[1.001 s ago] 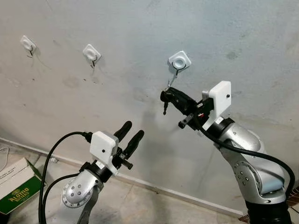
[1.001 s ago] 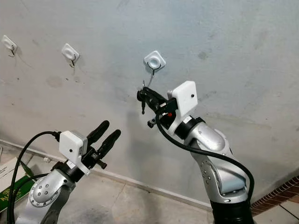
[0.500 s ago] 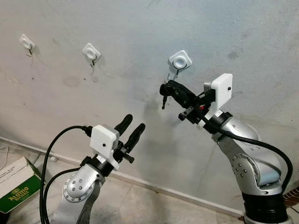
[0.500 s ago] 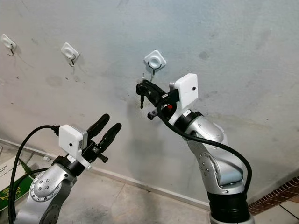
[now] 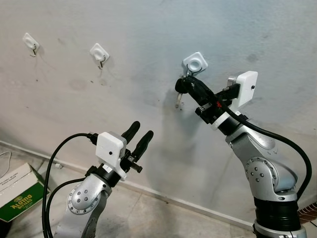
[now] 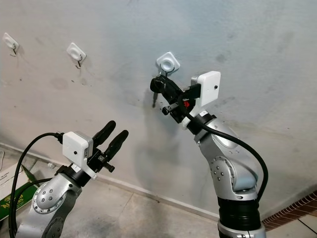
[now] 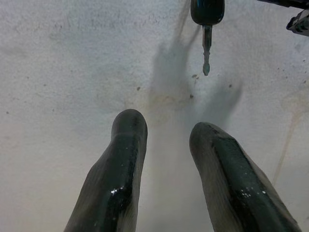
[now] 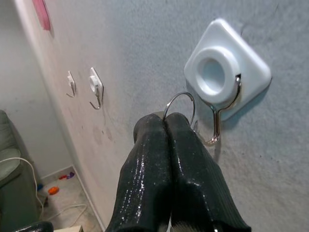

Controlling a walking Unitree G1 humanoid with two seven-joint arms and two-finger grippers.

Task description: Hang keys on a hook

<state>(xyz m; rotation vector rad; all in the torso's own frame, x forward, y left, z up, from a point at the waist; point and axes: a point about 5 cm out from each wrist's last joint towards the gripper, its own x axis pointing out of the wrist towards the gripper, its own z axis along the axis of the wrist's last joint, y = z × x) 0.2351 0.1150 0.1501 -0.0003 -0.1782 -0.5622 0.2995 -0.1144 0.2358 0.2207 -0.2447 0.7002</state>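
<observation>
right claw (image 8: 166, 126) fingers pressed together on the thin silver key ring (image 8: 179, 107), held right at the chrome j-hook of the white square adhesive wall hook (image 8: 227, 72); can't tell if the ring is over the tip yet. black-headed key with steel blade (image 7: 206, 29) dangles below, close to the wall. judgement: light, rigid, slippery wire, so grip on the ring is right, key will swing free. left claw (image 5: 138, 140) parted, holding nothing, low and well apart.
</observation>
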